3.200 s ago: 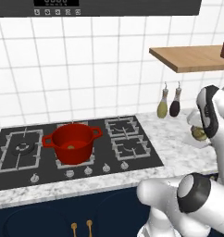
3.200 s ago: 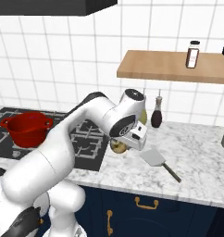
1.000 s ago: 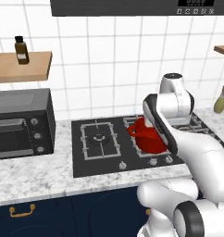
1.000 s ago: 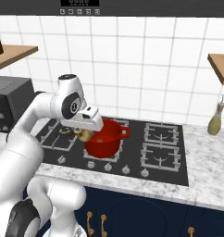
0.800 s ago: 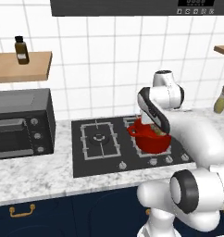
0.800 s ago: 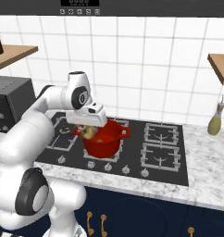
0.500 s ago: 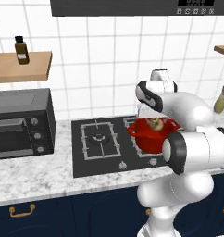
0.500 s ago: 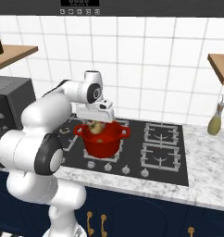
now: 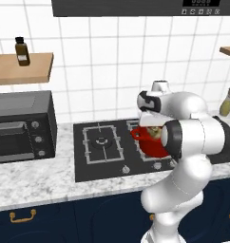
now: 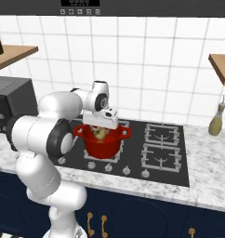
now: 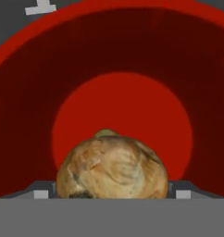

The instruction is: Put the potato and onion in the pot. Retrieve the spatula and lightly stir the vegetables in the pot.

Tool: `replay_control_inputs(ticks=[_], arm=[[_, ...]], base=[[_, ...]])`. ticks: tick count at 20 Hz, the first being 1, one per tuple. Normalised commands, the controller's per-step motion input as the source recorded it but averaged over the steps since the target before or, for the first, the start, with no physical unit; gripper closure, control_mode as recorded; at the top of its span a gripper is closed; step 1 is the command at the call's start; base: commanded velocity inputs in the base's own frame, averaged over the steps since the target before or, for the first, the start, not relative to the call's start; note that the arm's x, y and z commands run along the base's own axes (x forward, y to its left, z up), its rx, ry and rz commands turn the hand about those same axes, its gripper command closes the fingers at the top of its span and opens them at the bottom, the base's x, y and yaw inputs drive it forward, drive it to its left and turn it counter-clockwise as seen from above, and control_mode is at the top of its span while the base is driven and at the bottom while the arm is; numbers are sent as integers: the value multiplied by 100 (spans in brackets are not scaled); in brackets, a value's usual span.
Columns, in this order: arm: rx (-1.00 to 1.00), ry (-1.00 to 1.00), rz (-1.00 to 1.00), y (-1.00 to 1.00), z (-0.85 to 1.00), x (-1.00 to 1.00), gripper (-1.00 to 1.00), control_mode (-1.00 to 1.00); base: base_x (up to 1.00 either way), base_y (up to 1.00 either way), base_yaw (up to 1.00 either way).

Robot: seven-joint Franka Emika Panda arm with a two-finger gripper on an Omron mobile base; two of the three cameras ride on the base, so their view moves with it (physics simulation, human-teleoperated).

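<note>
The red pot stands on the hob's front middle burner. My gripper hangs just above its rim and points down into it. A round, lumpy brown vegetable, which I take for the onion, sits between the two fingertips, which press against its two sides. It shows as a yellow-brown lump at the pot's mouth. Below it the pot's floor is bare red where it shows. The spatula is out of view.
The black hob has free burners left and right of the pot. A black microwave stands at the far left under a wooden shelf. Bottles stand on the marble counter at the right.
The base drove left along the counter, so the whole scene shifted. Over the last second the hand swung over the pot with the vegetable in it and came down to the rim.
</note>
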Motion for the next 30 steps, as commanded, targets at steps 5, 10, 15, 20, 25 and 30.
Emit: replay_control_inputs(ticks=[5,10,15,20,25,30], arm=[[1,0,0,0,-45,11,100,-100],[0,0,0,0,-8,3,-100,-100],[3,-20,2,3,8,0,-100,-100],[1,-17,1,0,39,-6,-100,-100],[0,-7,0,2,73,-17,-100,-100],[0,-1,1,-1,63,-61,-100,-100]], base=[[0,0,0],[0,0,0],[0,0,0],[0,0,0],[0,0,0],[0,0,0]])
